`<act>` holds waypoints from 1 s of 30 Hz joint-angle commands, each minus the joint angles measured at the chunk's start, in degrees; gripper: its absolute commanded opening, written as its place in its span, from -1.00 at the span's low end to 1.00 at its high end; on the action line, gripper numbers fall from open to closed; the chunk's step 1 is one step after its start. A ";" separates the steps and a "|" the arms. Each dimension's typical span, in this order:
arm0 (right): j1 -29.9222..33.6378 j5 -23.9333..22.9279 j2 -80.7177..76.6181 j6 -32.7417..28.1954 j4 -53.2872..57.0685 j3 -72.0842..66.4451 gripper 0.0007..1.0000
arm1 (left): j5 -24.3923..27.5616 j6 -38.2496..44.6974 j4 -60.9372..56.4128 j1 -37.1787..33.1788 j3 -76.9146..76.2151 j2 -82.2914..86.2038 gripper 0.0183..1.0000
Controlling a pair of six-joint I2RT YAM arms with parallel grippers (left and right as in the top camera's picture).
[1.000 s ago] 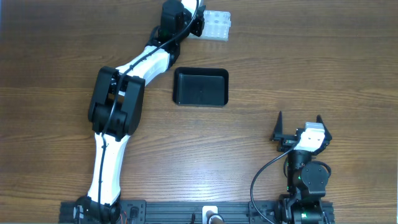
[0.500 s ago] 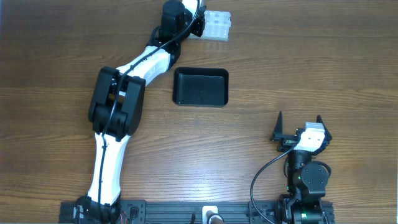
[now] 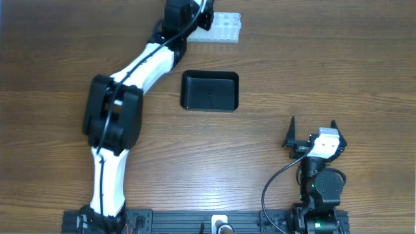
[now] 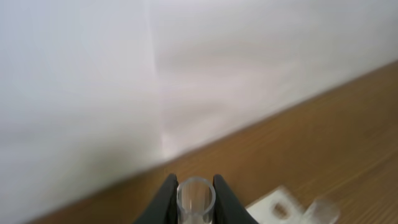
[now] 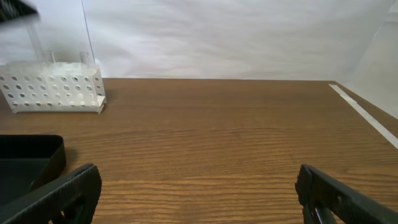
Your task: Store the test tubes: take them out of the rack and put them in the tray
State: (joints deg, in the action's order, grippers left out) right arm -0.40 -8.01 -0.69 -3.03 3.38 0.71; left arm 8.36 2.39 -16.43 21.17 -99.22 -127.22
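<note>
**Left gripper** (image 3: 197, 14): sits at the upper centre of the top view, just left of the rack, at the end of a white arm (image 3: 140, 71) rising from the lower left. Pinches a clear test tube (image 4: 196, 198) between its two dark fingers (image 4: 165, 200), one pressed to each side of the open rim at the bottom centre of the left wrist view. Holds the tube with its mouth toward the camera. Cannot tell whether the tube's lower end is free of the rack.

**Rack** (image 3: 221, 27): white and perforated. Lies at the top centre of the top view, above the tray and apart from it. Appears as a blurred pale piece at the lower right of the left wrist view, just beside the held tube, and at the upper left of the right wrist view.

**Tray** (image 3: 210, 91): black, shallow, rectangular. Rests near the centre of the top view, and shows as a dark corner at the lower left of the right wrist view.

**Right gripper** (image 3: 312, 133): stands at the lower right of the top view, well apart from tray and rack. Keeps its fingers spread wide, with nothing between them.

**Table** (image 3: 338, 65): brown wood grain, backed by a white wall (image 5: 236, 31).
</note>
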 commanded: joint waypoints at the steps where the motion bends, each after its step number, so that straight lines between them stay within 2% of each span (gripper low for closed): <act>1: 0.33 0.24 0.35 0.17 0.09 -0.42 0.99 | -1.38 0.39 2.60 0.04 -1.40 11.45 -0.87; 4: 0.33 0.24 0.35 0.17 0.07 -0.42 0.99 | -1.36 -0.50 8.41 0.07 -1.40 16.00 -0.85; 9: 0.33 0.24 0.35 0.17 0.09 -0.42 0.98 | -2.25 -9.03 26.71 0.13 -1.40 20.09 -0.92; 11: 0.33 0.24 0.35 0.17 0.09 -0.42 0.98 | -4.39 -13.05 34.45 0.59 -1.29 20.06 -0.94; 16: 0.33 0.24 0.35 0.17 0.09 -0.42 0.99 | -13.64 -24.24 49.94 3.04 0.59 17.84 -0.95; 30: 0.33 0.24 0.35 0.17 0.09 -0.42 0.98 | -22.05 -26.67 56.28 8.59 2.10 9.46 -0.95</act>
State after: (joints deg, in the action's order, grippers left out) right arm -0.40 -8.01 -0.69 -2.96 3.38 0.71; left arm -10.31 -22.94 39.48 29.54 -97.69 -115.66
